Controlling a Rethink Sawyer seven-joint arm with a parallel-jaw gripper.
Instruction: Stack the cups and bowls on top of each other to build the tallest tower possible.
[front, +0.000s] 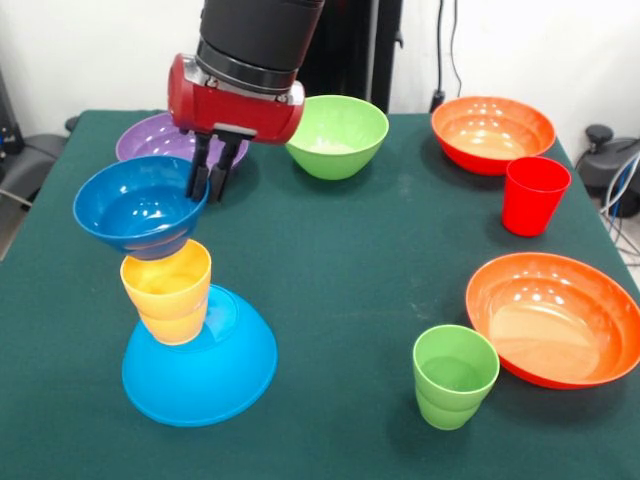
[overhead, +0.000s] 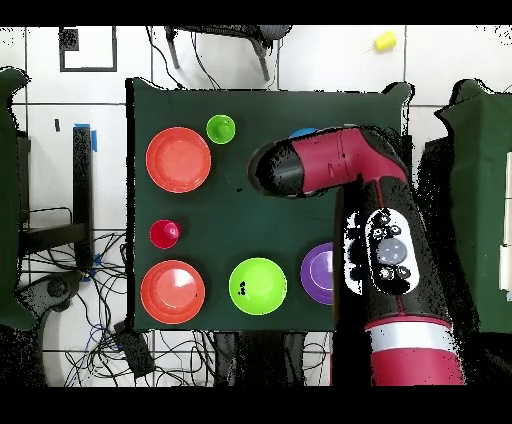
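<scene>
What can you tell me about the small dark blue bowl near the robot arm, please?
The small dark blue bowl is round, glossy, and looks like plastic. The gripper holds it open side up, tilted a little, above the yellow cup, which stands on the overturned light blue bowl. The tool reaches down over the bowl's right rim, its dark fingers at the rim and close together. The bowl looks empty. In the overhead view the arm hides nearly all of it.

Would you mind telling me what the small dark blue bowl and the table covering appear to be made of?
The small dark blue bowl looks like glossy moulded plastic: bright highlights on a smooth wall. The table covering seems a matte dark green cloth or felt, showing no glare.
</scene>
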